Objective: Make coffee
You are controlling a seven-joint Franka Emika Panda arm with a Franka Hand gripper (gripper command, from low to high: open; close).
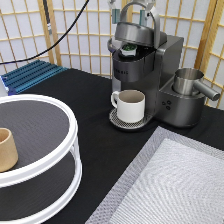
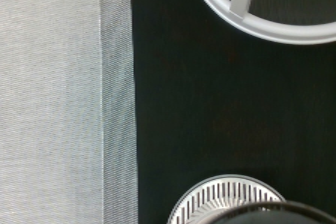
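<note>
- The gripper sits at the exterior view's top, right above the coffee maker, and whether its jaws are released or clenched cannot be told from here
- It hovers by the raised lid of the machine, the lid's curved handle arching up around it
- Just under that lid, the coffee shows its green top, seated in the open brew chamber
- Below, a cream-white mug stands on the round drip tray, handle toward the exterior view's left
- On the machine's right side a metal cup sits in its well
- Out on the black bench, a grey mat fills the lower right
- Lower left, a white two-tier turntable carries a tan cup on its upper shelf
- The wrist view catches the bench, the mat's edge, a slice of white rim and the slotted drip tray
</note>
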